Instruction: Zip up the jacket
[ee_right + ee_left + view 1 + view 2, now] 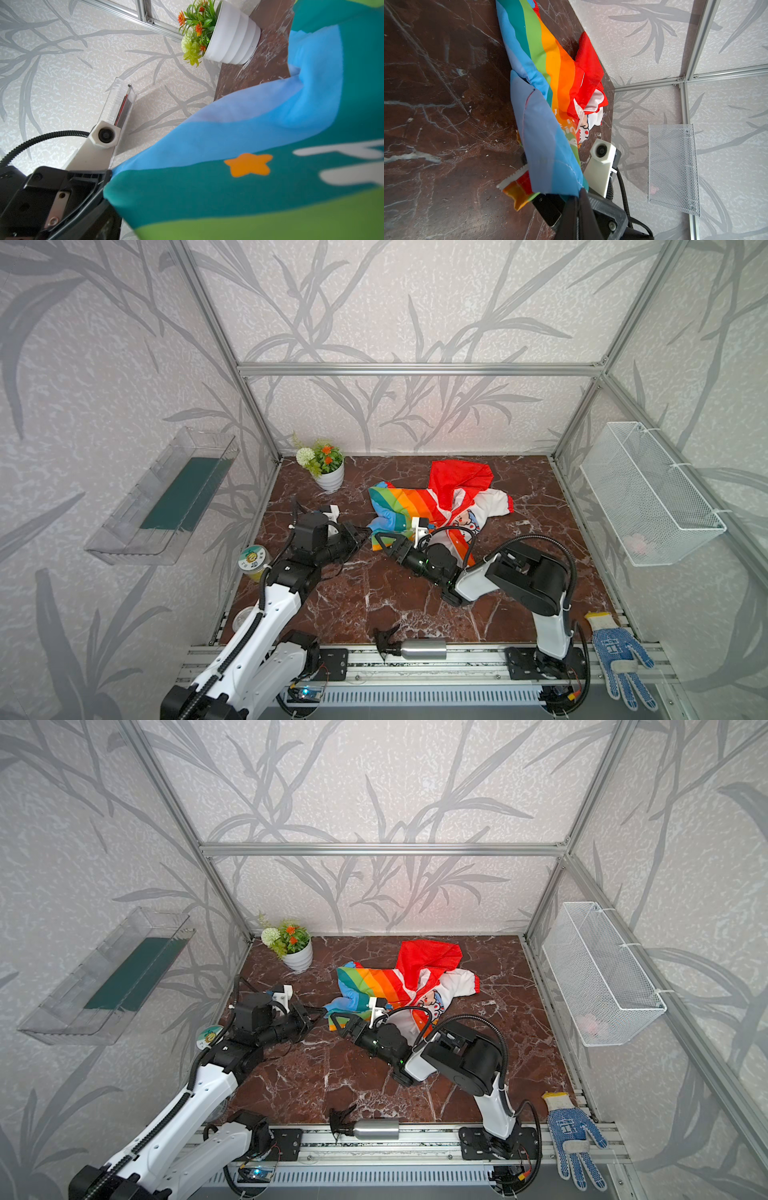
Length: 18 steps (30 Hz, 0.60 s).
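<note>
Centre frame, the left fingers (pixel 365 531) pinch shut on the jacket (pixel 411 502) at its blue hem; the right fingers (pixel 380 537) gape wide just beside.

The jacket (pixel 409 506) on my monitors runs in rainbow stripes of blue, teal, green, yellow, orange and red, with a plain red hood (pixel 457 479) and a white panel (pixel 490 506) bearing a cartoon print; an orange star (pixel 248 165) sits on the teal stripe. The table (pixel 395 601) is dark red-brown marble veined white, the walls (pixel 374 302) pale grey with darker grey leaves. Far left, a white ribbed pot (pixel 331 481) of green, orange and white blooms; near right, a white glove (pixel 619 651) dotted blue.
</note>
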{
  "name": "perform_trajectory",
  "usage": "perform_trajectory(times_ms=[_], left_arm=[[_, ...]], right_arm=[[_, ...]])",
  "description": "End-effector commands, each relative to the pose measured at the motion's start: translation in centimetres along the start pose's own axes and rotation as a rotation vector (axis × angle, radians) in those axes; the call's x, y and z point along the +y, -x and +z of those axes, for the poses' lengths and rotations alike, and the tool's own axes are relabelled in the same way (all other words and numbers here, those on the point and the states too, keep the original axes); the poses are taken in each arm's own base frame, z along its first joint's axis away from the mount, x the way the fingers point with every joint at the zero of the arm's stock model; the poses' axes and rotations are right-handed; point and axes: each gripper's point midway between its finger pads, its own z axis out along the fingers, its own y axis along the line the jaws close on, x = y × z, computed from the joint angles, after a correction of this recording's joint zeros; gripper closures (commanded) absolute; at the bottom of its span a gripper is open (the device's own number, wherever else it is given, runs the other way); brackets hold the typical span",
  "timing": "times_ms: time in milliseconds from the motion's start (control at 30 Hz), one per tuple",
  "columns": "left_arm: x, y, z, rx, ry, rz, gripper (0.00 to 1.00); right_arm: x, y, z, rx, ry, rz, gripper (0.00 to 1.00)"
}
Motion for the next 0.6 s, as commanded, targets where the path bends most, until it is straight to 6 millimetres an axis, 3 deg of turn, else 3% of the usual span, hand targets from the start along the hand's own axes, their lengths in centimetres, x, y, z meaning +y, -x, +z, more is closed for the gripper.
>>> perform_trajectory(times_ms=[0, 133, 200, 433, 567], left_arm=[[-1.2, 0.7, -0.3, -0.022, -0.018, 0.023, 1.0], [-1.5, 1.0, 0.2, -0.009, -0.011, 0.036, 1.0], [-1.6, 1.2, 0.3, -0.013, -0.006, 0.042, 1.0], [-2.0, 1.6, 0.8, -0.009, -0.002, 0.06, 1.0], [-1.4, 1.3, 0.8, -0.002, 0.005, 0.056, 1.0]], right_arm=[[2.7, -0.3, -0.8, 0.004, 0.063, -0.024, 0.05], [3.5, -0.2, -1.6, -0.006, 0.071, -0.041, 0.09], [4.1, -1.4, -2.0, 0.013, 0.079, -0.041, 0.11], [3.8, -0.8, -3.7, -0.025, 0.05, -0.054, 0.15], [2.8, -0.1, -4.0, -0.047, 0.02, -0.037, 0.4]])
